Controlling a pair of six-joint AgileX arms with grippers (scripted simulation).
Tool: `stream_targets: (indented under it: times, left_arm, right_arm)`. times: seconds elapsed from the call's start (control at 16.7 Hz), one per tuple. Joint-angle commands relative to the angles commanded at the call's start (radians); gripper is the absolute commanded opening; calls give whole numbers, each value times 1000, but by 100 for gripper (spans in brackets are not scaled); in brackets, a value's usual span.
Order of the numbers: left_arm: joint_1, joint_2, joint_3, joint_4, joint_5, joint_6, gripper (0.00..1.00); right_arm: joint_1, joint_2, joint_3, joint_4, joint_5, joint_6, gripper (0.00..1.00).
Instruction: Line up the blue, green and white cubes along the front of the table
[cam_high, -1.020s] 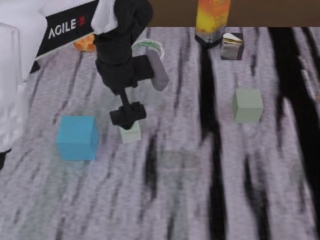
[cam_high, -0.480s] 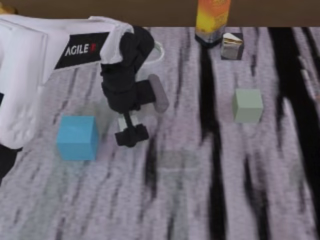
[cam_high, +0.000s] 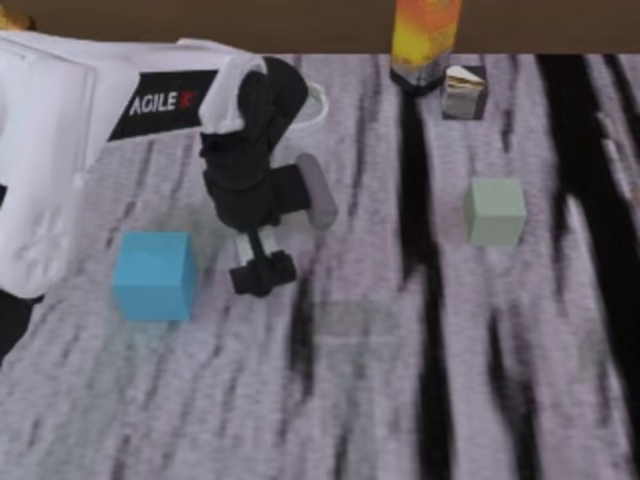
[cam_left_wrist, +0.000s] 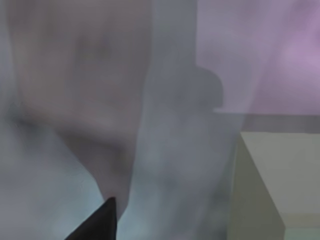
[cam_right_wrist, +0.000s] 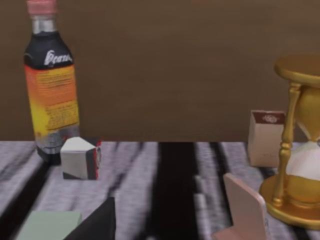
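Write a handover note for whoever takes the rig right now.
Left gripper: down over the small off-white matte cube, just right of the large sky-blue matte cube, on the table's left half.
Right arm: out of the top view, idle.
Medium grey-green matte cube: right half, farther back.
Done: no row formed.
Left: line all three along the front of the streaked grey-lilac table.

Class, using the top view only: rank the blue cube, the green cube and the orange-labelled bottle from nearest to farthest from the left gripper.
Measured from the left gripper in the top view:
1. The blue cube, just to its left at about the same depth.
2. The green cube, across on the table's right half.
3. The orange-labelled bottle, at the far edge, right of centre.
The last two are close to call.
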Motion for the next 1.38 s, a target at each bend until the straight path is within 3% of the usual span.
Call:
stream_targets:
  times: [0.66, 1.38]
  left_arm:
    - [0, 0, 0, 0, 0, 0, 2]
    - [5, -50, 31, -66, 15, -14, 0]
  right_arm:
    - [0, 0, 0, 0, 0, 0, 100]
    - [0, 0, 0, 0, 0, 0, 100]
